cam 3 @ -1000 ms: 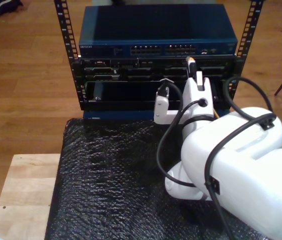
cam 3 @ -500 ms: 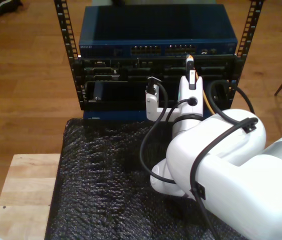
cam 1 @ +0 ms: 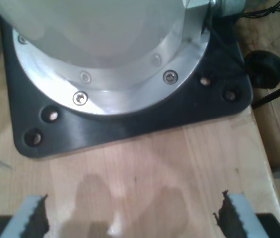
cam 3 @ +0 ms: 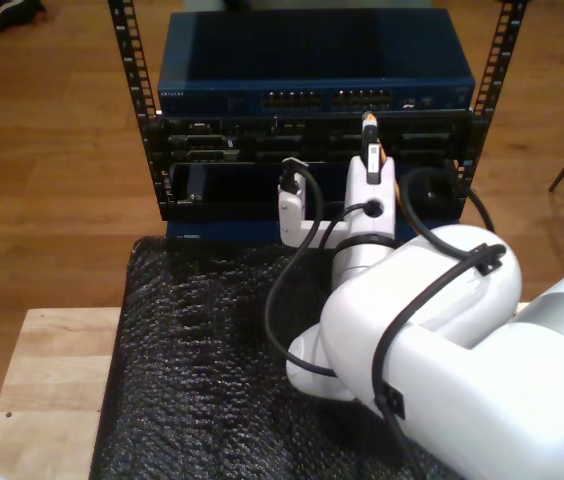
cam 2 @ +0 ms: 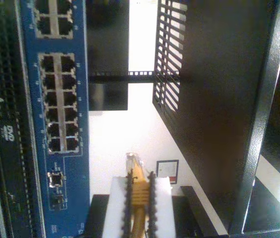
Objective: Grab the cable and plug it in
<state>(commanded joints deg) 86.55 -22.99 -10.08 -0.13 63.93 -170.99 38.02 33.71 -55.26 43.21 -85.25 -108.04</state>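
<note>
Step in hand: carrying the plug to the port bank; grab judged done, insertion not yet made.

My second gripper is clenched on the cable. The yellow-orange jacket runs up between the two white pads and the clear plug pokes out just past their tips, roughly in line with them. In the exterior view the same gripper holds the cable upright in front of the rack, its tip just below the blue switch and its row of sockets.

In the second wrist view the plug is off to one side of the port block, near it but not touching.

Next move, as I judge it: shift sideways to line the plug with one socket, check the latch side, then push straight in. Orientation of the latch too small to tell.

My first gripper hangs open over a wooden board beside a black base plate, holding nothing
</note>
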